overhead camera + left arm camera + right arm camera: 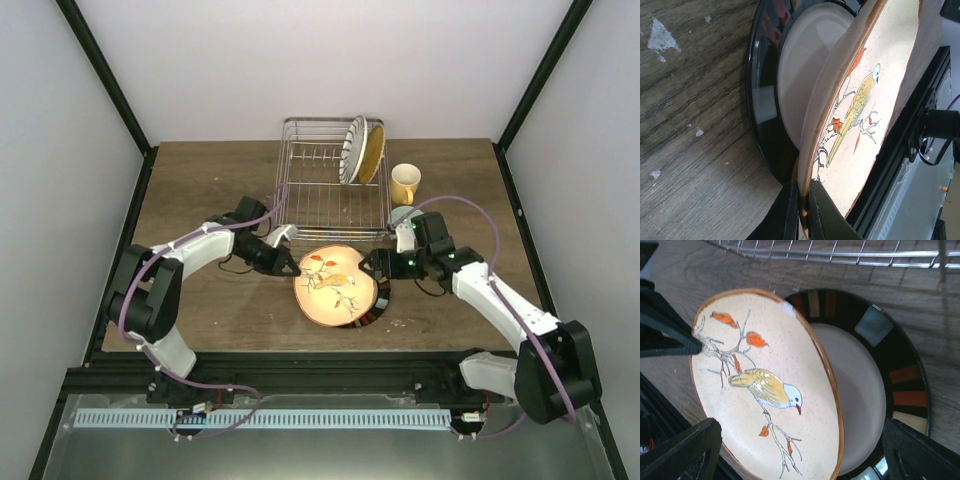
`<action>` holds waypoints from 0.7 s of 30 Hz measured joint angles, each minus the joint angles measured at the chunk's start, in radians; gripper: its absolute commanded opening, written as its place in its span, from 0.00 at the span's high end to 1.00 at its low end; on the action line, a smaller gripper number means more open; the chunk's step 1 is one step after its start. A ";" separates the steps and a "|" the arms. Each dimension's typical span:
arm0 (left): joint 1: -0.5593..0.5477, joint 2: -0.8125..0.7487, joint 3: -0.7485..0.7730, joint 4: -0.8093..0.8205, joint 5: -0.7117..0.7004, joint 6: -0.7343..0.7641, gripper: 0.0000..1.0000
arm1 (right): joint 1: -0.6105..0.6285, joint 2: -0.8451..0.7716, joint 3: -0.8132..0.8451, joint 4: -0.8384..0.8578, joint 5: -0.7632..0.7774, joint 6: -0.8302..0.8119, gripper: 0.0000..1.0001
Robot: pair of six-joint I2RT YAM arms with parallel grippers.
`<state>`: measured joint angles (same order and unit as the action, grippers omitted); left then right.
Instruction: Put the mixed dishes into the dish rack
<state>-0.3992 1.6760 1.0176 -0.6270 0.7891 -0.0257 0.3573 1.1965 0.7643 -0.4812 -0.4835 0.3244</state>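
Wood-grain counter (200, 180), scuffed pale in spots, carries the whole scene. Left jaws are pressed onto the near rim of the bird plate (865, 100), pinching only a thin lip, and the plate tilts up off the dark-rimmed plate (900, 375) beneath it. Right jaws stand spread wide at the opposite edge, gripping nothing. Beyond both sits the dish rack (315, 200), with 2 plates (352, 150) upright at its right end and a yellow mug (404, 184) just beside it. Such a shallow edge grip could let the bird plate pivot or slip, dropping it onto the lower plate. If the right jaws drift inward, they could knock it loose. Swung carelessly, it may clip the rack's wire.
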 measured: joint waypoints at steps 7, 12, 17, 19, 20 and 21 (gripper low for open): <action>0.000 0.006 0.000 0.012 0.008 0.002 1.00 | -0.026 -0.025 -0.172 0.140 -0.100 -0.030 0.09; 0.000 0.006 0.000 0.014 0.016 0.008 1.00 | -0.039 -0.011 -0.222 0.227 -0.142 -0.037 0.09; 0.000 0.006 -0.001 0.015 0.030 0.019 1.00 | -0.048 0.079 -0.222 0.322 -0.206 -0.047 0.09; 0.002 0.006 -0.003 0.016 0.038 0.027 1.00 | -0.051 0.119 -0.222 0.352 -0.244 -0.051 0.09; 0.002 0.006 -0.003 0.016 0.043 0.031 1.00 | -0.055 0.141 -0.222 0.372 -0.270 -0.052 0.10; 0.003 0.006 -0.004 0.014 0.045 0.035 1.00 | -0.058 0.160 -0.222 0.389 -0.288 -0.052 0.10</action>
<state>-0.3965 1.6821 1.0134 -0.6125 0.8345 0.0090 0.2993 1.3567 0.5426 -0.0921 -0.7715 0.2722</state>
